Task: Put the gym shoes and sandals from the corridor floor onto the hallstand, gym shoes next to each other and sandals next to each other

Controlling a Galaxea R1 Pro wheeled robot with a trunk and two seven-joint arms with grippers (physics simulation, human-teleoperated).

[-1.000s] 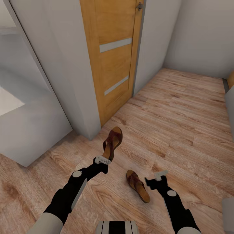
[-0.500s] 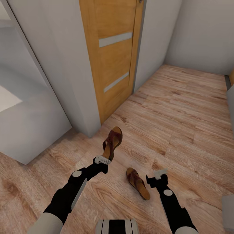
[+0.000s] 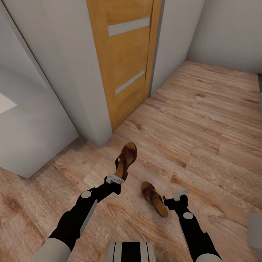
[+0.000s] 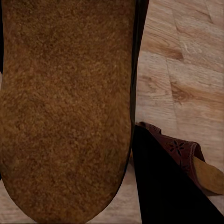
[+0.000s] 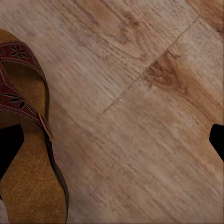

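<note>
My left gripper [image 3: 115, 178] is shut on one brown sandal [image 3: 126, 158], held by its heel end above the corridor floor [image 3: 203, 120]. Its tan footbed [image 4: 65, 107] fills most of the left wrist view. The second sandal [image 3: 154, 198] lies flat on the planks just left of my right gripper [image 3: 177, 195], which is open. In the right wrist view this sandal [image 5: 25, 154] lies by one dark fingertip [image 5: 9, 149], apart from the other fingertip [image 5: 217, 139]. The gym shoes are out of view. I cannot tell whether the pale-grey unit [image 3: 32, 142] at the left is the hallstand.
An orange wooden door [image 3: 127, 62] with two pale strips stands ahead, set in grey walls [image 3: 76, 72]. A wall corner [image 3: 98, 134] juts out close behind the held sandal. Wood floor stretches away to the right and back.
The whole view has shifted: the door and walls sit higher in the picture. The floor sandal now lies a little closer to my right gripper. The left gripper still holds its sandal.
</note>
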